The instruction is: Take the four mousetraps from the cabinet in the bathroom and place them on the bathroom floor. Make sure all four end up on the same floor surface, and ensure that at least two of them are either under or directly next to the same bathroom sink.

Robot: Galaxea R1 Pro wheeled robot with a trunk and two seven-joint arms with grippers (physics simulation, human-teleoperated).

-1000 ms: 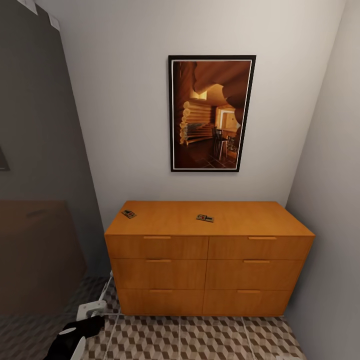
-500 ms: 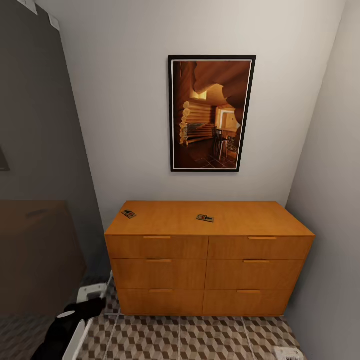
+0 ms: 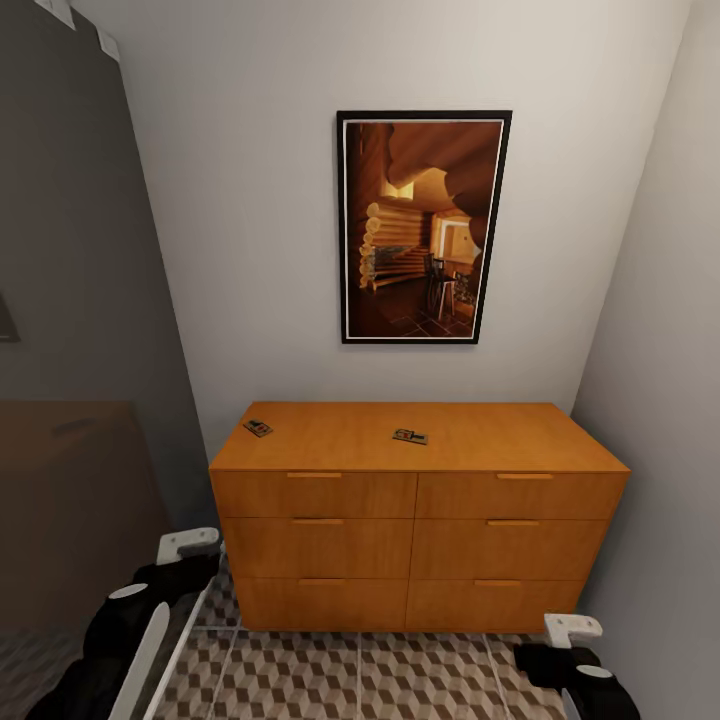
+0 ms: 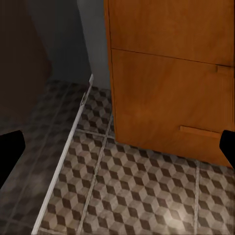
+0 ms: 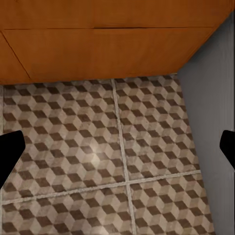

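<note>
The orange-brown cabinet [image 3: 415,510] stands against the far wall, its drawers shut. Two mousetraps lie on its top, one near the left end [image 3: 257,428] and one near the middle [image 3: 409,436]. My left gripper [image 3: 188,545] hangs low beside the cabinet's left front corner, open and empty; its wrist view has the black fingertips [image 4: 10,152] far apart over the bathroom floor [image 4: 137,196]. My right gripper [image 3: 572,630] is low by the cabinet's right front corner, also open and empty above the cube-pattern tiles [image 5: 98,156]. The sink is out of view.
A framed picture [image 3: 425,227] hangs above the cabinet. A dark grey wall [image 3: 80,300] closes the left side and a pale wall [image 3: 660,400] the right, close to the cabinet. A white strip [image 4: 68,147] runs along the floor on the left.
My left gripper has risen beside the cabinet's left corner. My right gripper has come up into the head view at the lower right. The mousetraps and the camera have not moved.
</note>
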